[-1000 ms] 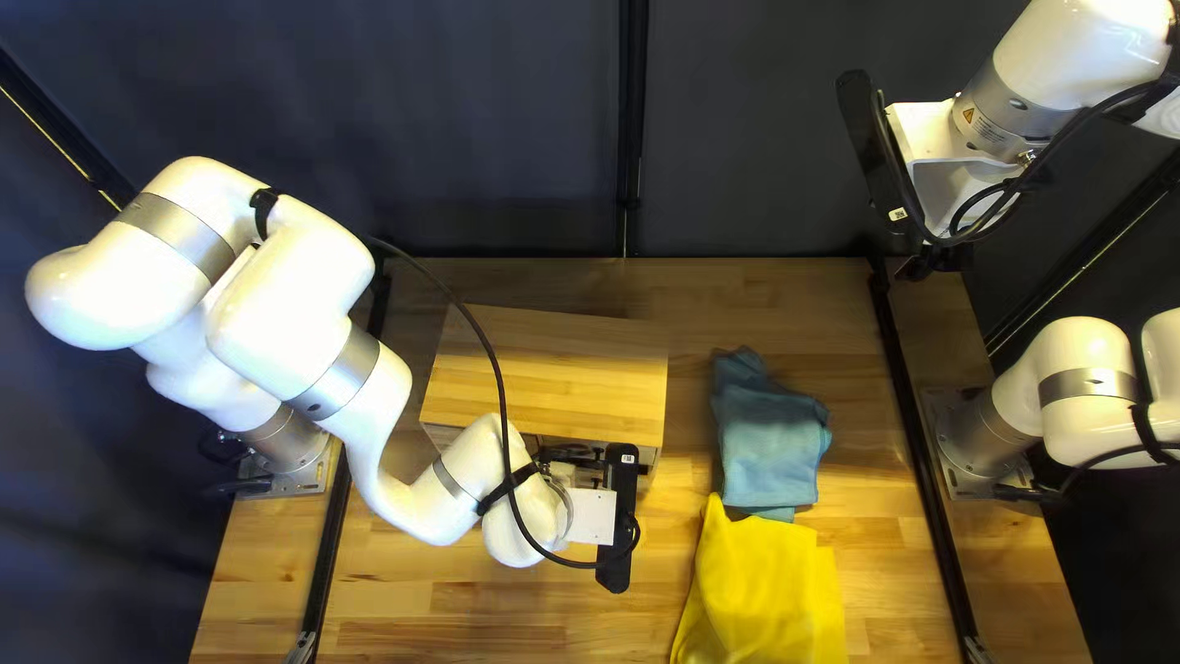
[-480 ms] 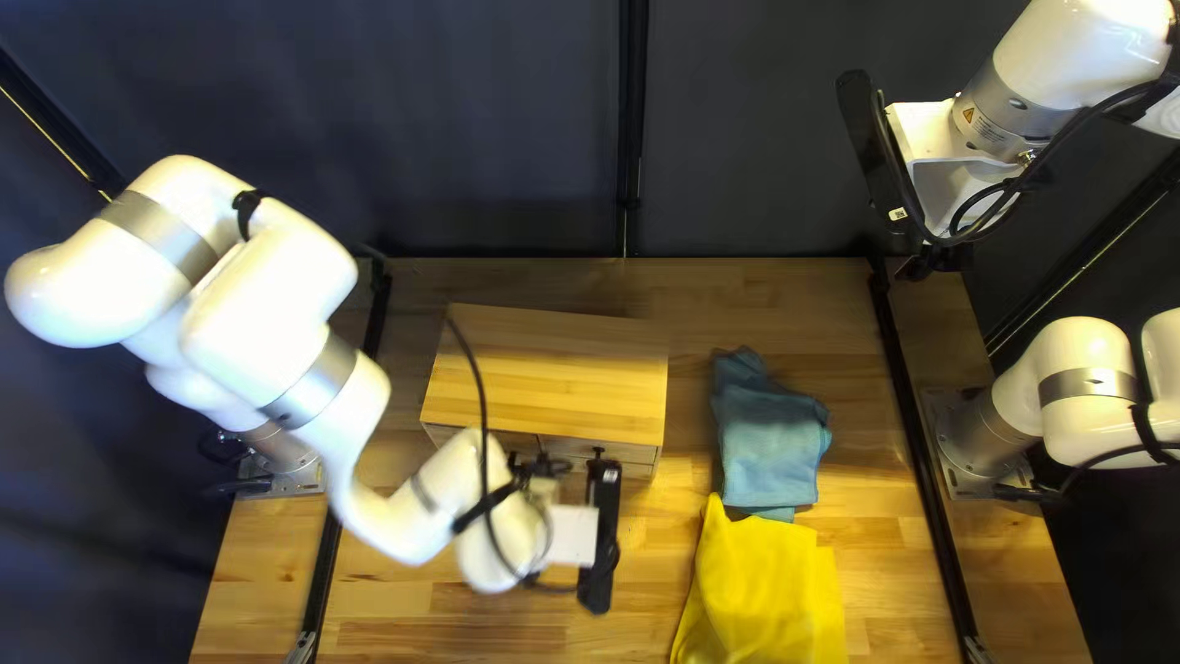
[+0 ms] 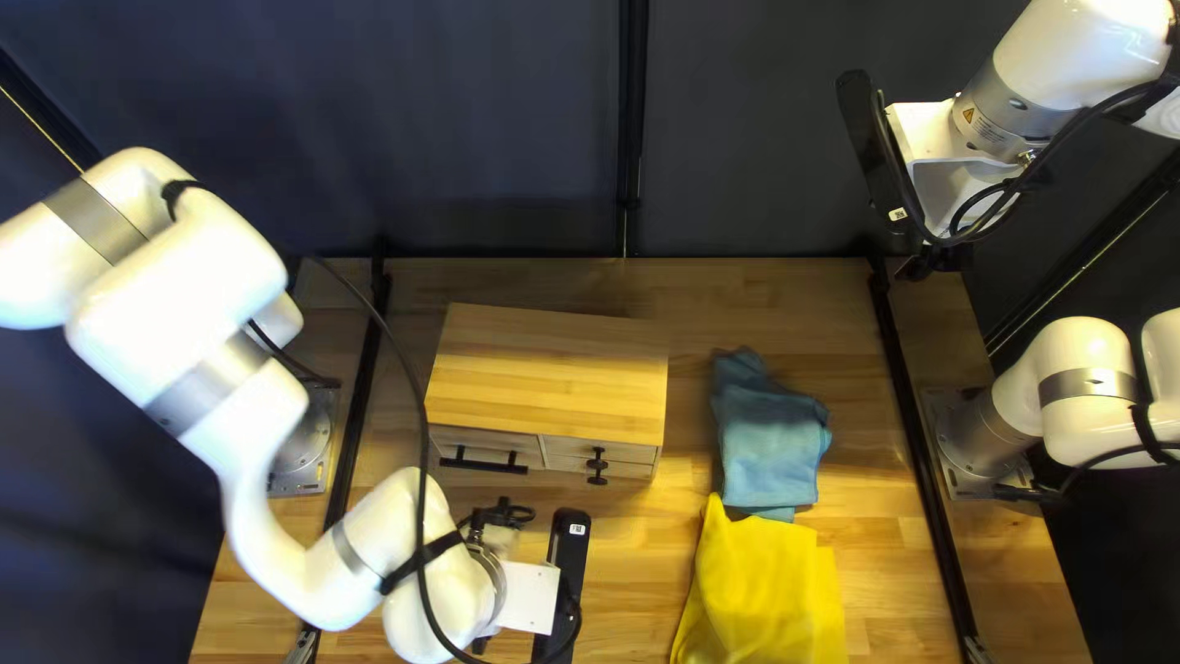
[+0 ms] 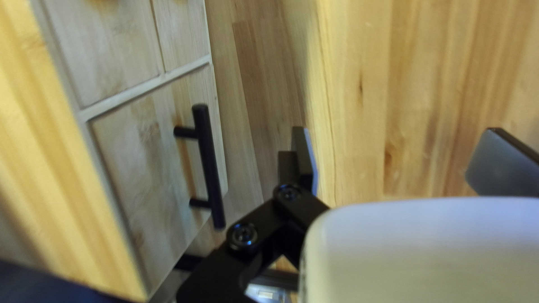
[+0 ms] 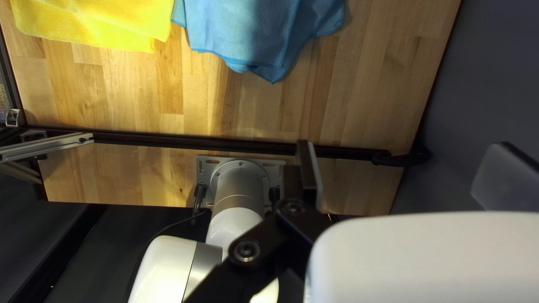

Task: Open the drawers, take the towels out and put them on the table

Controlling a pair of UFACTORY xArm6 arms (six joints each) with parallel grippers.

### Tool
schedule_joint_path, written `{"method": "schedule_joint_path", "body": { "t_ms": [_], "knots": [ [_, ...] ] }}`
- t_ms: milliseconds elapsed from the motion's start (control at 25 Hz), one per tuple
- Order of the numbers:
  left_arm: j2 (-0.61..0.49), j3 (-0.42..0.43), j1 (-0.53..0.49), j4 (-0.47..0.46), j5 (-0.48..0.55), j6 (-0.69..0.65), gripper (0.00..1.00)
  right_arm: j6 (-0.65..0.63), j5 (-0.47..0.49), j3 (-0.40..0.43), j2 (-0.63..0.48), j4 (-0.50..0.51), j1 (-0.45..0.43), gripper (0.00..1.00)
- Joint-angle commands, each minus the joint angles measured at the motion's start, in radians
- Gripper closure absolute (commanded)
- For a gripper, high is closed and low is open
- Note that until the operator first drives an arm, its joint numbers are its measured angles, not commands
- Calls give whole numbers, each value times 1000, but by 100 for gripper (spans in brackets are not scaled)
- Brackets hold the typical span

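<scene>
At the left edge of the surface (image 3: 645, 563) the left arm (image 3: 184, 304) bends low, and the left gripper (image 3: 564, 581) sits near the front edge with its fingers wide apart, holding nothing. From its own wrist, the left gripper (image 4: 400, 168) has only bare wood between the fingers. A small white tag (image 3: 577, 529) on it is too small to read.

Just beyond it, across a clear strip of wood, stands the drawer unit (image 3: 553, 369), all three fronts flush. The bar handle (image 3: 479, 461) and the two knobs are untouched.

Right of the unit there is an open lane, then the blue towel (image 3: 770, 433) lying crumpled. The yellow towel (image 3: 765, 590) touches its near end and runs to the front edge.

Bare wood separates both towels from the black rail (image 3: 908, 397).

The right arm (image 3: 1060, 65) is raised well clear and carries a yellow warning sticker (image 3: 968, 115). The right gripper (image 5: 406, 181) is spread open and empty, high over its own base.
</scene>
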Motion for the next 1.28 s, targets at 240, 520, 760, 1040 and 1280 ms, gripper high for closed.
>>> {"method": "schedule_joint_path", "body": {
  "t_ms": [240,520,760,1040,1280],
  "knots": [
    [-148,-150,113,-63,285,233,0,0,0,0,0,0,0,0],
    [-272,-152,265,-48,374,363,0,0,0,0,0,0,0,0],
    [-411,-133,390,-17,412,473,0,0,0,0,0,0,0,0],
    [-527,-65,506,-25,424,525,0,0,0,0,0,0,0,0],
    [-650,86,589,-58,365,536,0,0,0,0,0,0,0,0]
  ]
}}
